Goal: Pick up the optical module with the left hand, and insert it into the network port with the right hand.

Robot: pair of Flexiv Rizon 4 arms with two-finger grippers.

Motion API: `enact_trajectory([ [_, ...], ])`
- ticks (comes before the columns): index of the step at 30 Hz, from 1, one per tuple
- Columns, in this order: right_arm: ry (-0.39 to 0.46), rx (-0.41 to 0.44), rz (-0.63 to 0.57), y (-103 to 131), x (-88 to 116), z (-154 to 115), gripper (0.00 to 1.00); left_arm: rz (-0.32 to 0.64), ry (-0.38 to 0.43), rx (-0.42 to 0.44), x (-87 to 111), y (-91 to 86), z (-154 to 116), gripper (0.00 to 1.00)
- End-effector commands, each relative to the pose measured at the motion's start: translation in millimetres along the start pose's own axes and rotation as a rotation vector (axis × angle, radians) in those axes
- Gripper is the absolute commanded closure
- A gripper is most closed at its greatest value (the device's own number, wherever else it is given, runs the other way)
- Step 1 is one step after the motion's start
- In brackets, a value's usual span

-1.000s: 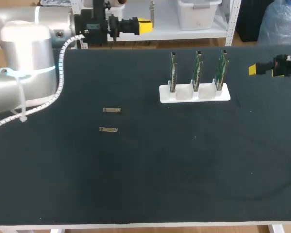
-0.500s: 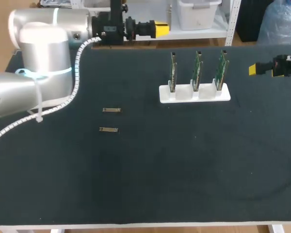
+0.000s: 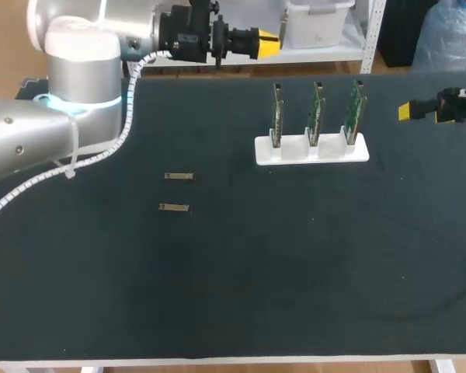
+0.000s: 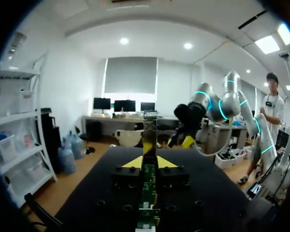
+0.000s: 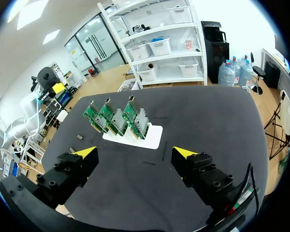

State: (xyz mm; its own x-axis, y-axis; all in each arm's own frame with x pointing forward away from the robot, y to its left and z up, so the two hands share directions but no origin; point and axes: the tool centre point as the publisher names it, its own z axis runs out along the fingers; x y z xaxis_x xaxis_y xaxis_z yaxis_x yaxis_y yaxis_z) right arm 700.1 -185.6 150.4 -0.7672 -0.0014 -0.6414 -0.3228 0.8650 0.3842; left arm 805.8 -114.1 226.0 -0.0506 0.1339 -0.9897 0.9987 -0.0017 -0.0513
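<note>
Two modules lie flat on the left half of the bench (image 3: 295,272), one (image 3: 179,176) farther from the robot and one (image 3: 174,207) just nearer. They are parallel and close together but apart, each with its long axis running left to right across the bench.

The left gripper (image 3: 268,43) hangs over the bench's far edge and points sideways toward the right. Both modules therefore sit well apart from it, back toward the robot and to its left, not ahead of it. As I judge it, the wrist must turn downward and set its closing line across the modules' short width before a grasp is possible. This gripper is almost closed, with something between its fingers.

The right gripper (image 3: 404,111) is at the bench's right edge with its fingers wide apart and empty. It is beyond the white stand (image 3: 311,148) of three upright boards and much farther from the modules than the left one.
</note>
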Motion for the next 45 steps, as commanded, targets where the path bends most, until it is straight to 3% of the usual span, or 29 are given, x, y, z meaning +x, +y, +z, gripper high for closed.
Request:
enact_trajectory([
  [1,-0.001,0.004,0.001,0.8,0.4,-0.1,0.0,-0.015,-0.009,0.061,1.3,15.2,0.0,1.0],
  [21,-0.001,0.004,0.001,0.8,0.4,-0.1,0.0,-0.065,-0.002,0.016,15.8,43.3,3.8,1.0],
  [45,-0.001,0.004,0.001,0.8,0.4,-0.1,0.0,-0.086,-0.008,-0.008,19.0,46.4,-9.4,1.0],
])
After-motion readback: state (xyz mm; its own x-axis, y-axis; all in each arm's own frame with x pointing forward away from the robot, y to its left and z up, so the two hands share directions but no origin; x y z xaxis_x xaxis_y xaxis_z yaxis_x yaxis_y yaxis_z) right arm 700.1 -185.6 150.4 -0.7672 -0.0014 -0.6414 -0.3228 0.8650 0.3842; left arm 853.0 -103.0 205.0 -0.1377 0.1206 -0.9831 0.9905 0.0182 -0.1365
